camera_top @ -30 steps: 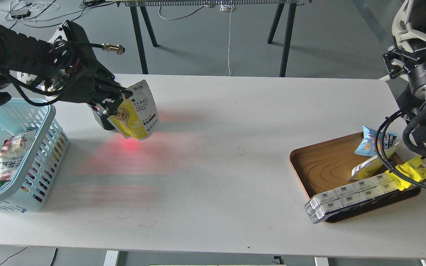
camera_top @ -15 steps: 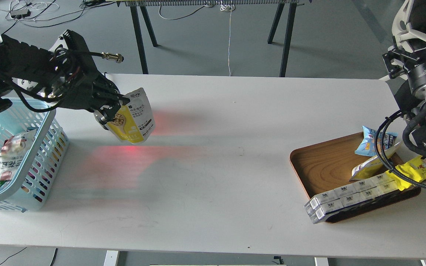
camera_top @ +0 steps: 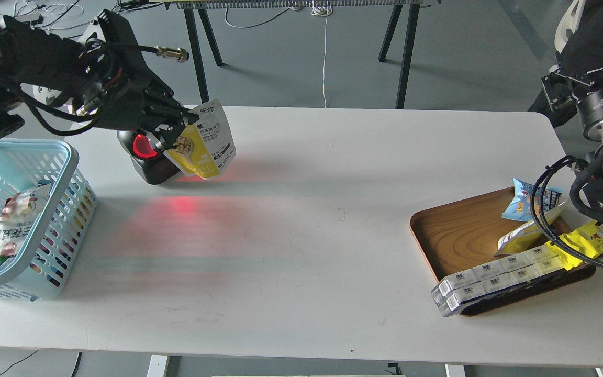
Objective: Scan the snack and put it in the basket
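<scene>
My left gripper (camera_top: pixel 185 126) is shut on the snack (camera_top: pixel 208 144), a small pouch with a yellow lower part, white top and a round picture of tan beans. It hangs tilted above the table, right in front of a black scanner (camera_top: pixel 147 157) with a glowing red window. The light blue basket (camera_top: pixel 66 157) stands at the table's left edge, left of and nearer than the snack, with a packet inside. My right arm is at the far right edge; its gripper is in view.
A brown wooden tray (camera_top: pixel 458 230) at the right holds a blue packet (camera_top: pixel 526 201), a yellow pouch, a bright-yellow wrapper (camera_top: pixel 589 241) and a long row of white boxes (camera_top: pixel 495 277). Red scanner light falls on the white table (camera_top: pixel 301 220).
My left gripper has lifted the snack up and a little to the right. The scanner, mostly hidden behind it before, now shows more. The right arm is almost still.
</scene>
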`<action>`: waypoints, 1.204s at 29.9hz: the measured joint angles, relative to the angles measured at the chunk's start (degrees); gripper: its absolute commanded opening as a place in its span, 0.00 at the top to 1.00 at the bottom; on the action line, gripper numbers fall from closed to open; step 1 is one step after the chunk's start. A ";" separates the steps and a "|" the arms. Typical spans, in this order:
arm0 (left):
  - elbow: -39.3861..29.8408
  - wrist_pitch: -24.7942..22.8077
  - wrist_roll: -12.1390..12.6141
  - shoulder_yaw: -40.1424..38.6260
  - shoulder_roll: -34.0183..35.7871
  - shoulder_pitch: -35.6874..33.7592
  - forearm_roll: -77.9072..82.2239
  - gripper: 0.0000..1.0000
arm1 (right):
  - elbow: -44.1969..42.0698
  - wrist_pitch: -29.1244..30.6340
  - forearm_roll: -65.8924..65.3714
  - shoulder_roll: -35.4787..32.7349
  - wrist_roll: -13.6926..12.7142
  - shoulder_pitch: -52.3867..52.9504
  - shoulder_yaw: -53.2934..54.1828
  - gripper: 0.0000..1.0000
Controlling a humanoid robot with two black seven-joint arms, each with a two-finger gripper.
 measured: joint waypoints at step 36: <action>2.59 0.00 0.00 0.13 0.54 5.34 0.00 1.00 | 0.00 0.00 0.00 -0.40 -0.01 -0.08 0.53 0.01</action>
